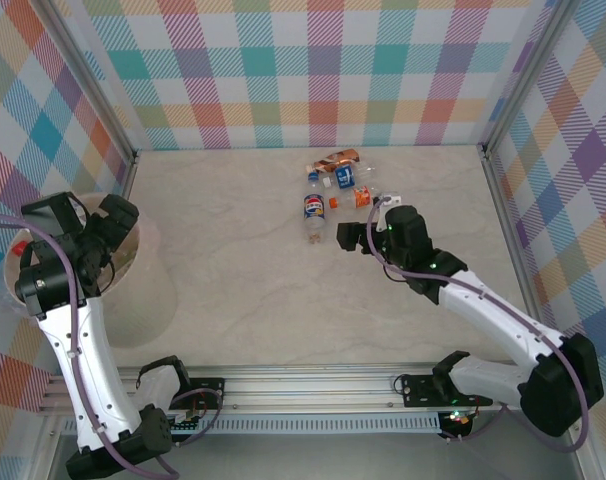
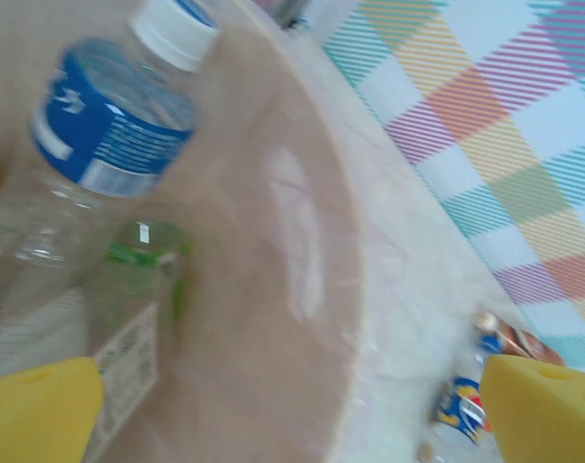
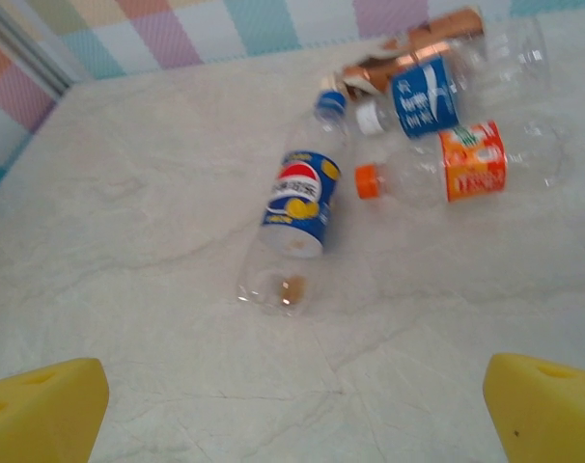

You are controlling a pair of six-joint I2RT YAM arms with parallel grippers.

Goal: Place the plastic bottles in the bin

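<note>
Both arms empty-handed: the right tool (image 3: 297, 410) hangs with its jaws spread as wide as they go and nothing between them. It sits over the table (image 1: 233, 270), just short of four plastic bottles (image 1: 335, 188) huddled at the table's 12 o'clock side, well apart from the bin (image 1: 148, 300) out at 9 o'clock. The left tool (image 2: 292, 415), equally wide and holding nothing, hovers over the bin, where a blue-label bottle (image 2: 104, 121) and a green-label bottle (image 2: 143, 280) show inside. The nearest bottle (image 3: 297, 217) — blue label, blue cap — lies flat. In the right wrist view its long axis runs from 7 to 1 o'clock, cap at 1, base toward the tool. The likely trouble: round and empty, it may roll or squirt free if the jaws close along that axis rather than across it — and an orange-label bottle (image 3: 471, 162) just beside it at 2 o'clock could be knocked away by a careless finger.
</note>
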